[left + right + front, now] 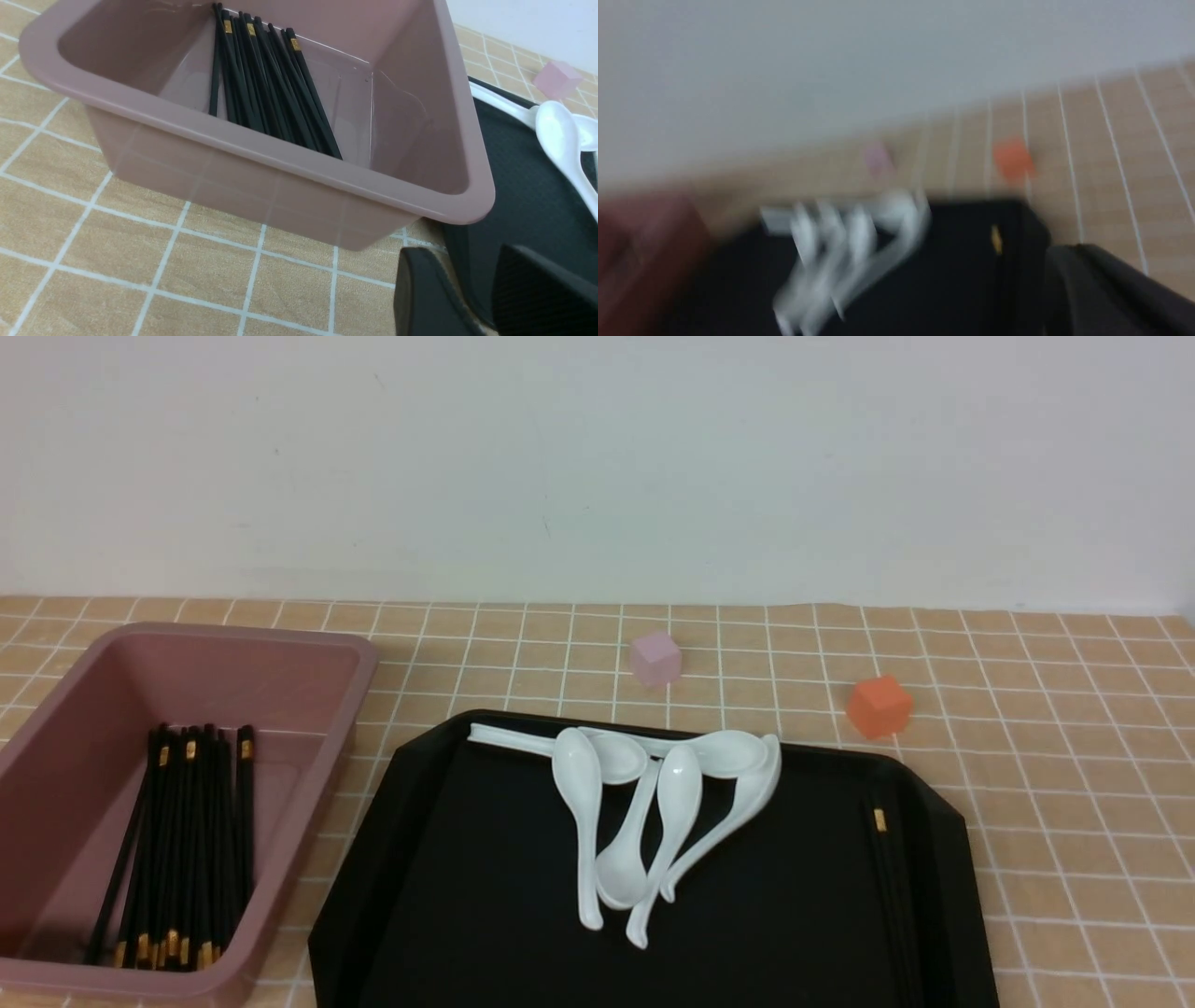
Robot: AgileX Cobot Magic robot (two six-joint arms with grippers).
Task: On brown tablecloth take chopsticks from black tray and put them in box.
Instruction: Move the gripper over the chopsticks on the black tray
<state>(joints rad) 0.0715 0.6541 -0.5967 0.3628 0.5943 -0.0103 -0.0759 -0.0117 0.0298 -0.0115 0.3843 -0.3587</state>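
So the deep mauve-pink plastic box [345,705] sits on the left. Its right rim is close to the left edge of the big glossy black tray [485,896], with only a thin strip of the tan-orange grid-printed tablecloth [1055,728] between them. Most of the thin black chopsticks [187,849] with gold bands are already in the box, bunched lengthwise and slanting, with their near ends toward its right wall.

At least one leftover chopstick [879,819] is still on the tray, tight along the right rim. It's hard to see, black on black. A tangle of white ceramic soup spoons [644,812] crowds the far middle of the tray, touching the back rim. There's a wide bare patch between them and that stick.

The left gripper [467,261] hangs by the box's near corner, fingers [430,298] parted with nothing between them. The right gripper [1106,284] view is badly blurred, so I can't tell how its fingers stand.

Past the tray, a small pink cube [655,658] and an orange cube [878,707] sit on the cloth, well apart. Behind them is a plain white wall [597,457].
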